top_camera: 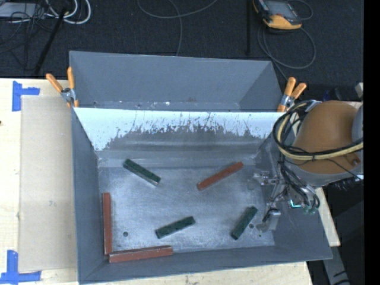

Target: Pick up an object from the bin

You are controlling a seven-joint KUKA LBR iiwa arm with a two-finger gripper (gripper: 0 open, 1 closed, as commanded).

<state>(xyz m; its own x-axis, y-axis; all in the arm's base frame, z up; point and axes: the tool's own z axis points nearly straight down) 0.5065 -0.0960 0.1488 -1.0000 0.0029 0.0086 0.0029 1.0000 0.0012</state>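
Bin (178,88), six loose bars. We find the hand (268,216) low by the right wall, just beside a dark green bar (244,222) at near right, probably the handiest pick. We cannot tell whether the hand is spread or pressed together. Two red-brown bars (106,221) lie along the left and near walls.

Dark green bar (244,222), flat, tilted, right side of bin (178,94)
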